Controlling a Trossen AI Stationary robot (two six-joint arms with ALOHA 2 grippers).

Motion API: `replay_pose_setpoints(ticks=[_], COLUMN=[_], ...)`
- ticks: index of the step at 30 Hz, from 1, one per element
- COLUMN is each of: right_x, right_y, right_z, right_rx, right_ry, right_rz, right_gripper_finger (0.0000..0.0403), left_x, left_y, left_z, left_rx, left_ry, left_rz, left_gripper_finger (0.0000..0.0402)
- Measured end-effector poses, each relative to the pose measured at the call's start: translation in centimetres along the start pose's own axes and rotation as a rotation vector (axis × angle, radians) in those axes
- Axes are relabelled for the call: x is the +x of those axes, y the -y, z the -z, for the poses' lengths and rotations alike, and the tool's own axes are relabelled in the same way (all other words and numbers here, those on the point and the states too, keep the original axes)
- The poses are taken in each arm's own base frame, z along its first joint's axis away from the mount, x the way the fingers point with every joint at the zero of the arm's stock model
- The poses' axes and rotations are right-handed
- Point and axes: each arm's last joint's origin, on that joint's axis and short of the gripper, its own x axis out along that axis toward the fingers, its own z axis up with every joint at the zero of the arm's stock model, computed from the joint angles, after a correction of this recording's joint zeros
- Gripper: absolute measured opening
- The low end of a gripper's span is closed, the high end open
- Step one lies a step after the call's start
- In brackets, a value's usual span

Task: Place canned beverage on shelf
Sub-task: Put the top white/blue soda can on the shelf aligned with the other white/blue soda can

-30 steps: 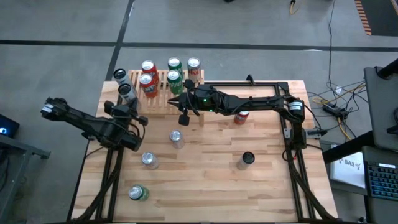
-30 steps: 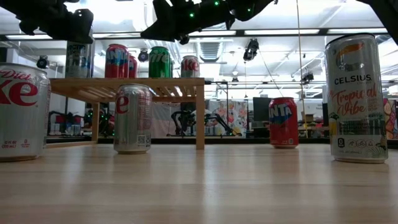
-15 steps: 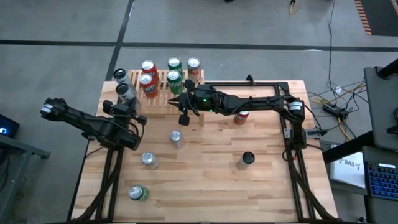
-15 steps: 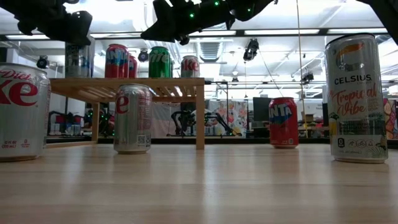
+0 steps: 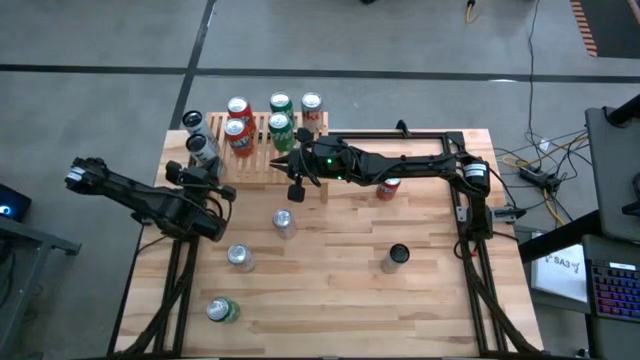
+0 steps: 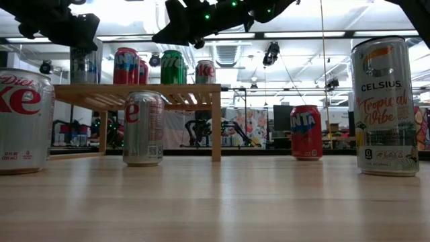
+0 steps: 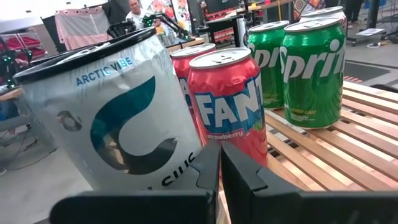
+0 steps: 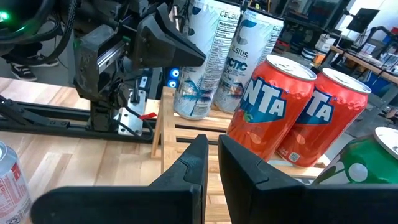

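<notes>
With both pincers closed on nothing, the left gripper (image 5: 213, 176) just short of the white can (image 7: 118, 118) standing on the shelf (image 5: 262, 170), that can looks rigid, smooth and slippery, best clasped around its mid-wall, while the right gripper (image 5: 293, 190) hovers nearby.

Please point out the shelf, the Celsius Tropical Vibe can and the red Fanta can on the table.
shelf (image 6: 141, 88): low view, front edge.
Celsius Tropical Vibe can (image 6: 385, 107): low view, label.
red Fanta can (image 6: 306, 132): low view, label.

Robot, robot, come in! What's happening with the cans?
Both pincers shut, empty: left pincer beside the tall white-blue can, right pincer at the light-wood slatted shelf front edge. Seven cans on shelf. Five on table.
</notes>
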Motion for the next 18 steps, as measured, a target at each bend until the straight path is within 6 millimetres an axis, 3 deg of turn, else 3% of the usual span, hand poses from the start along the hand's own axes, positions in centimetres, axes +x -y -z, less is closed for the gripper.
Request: replay_pose_setpoints(ticks=[18], right_x=[0.0], right_y=[0.01], right_z=[-0.02], right_rx=[0.0], right_ry=[0.002], right_rz=[0.001], right_gripper_finger=[0.0027], left_x=[-0.03], left_y=[0.52], left_z=[0.01], left_rx=[-0.017], left_ry=[-0.047], left_rz=[0.017], left_gripper_finger=[0.0])
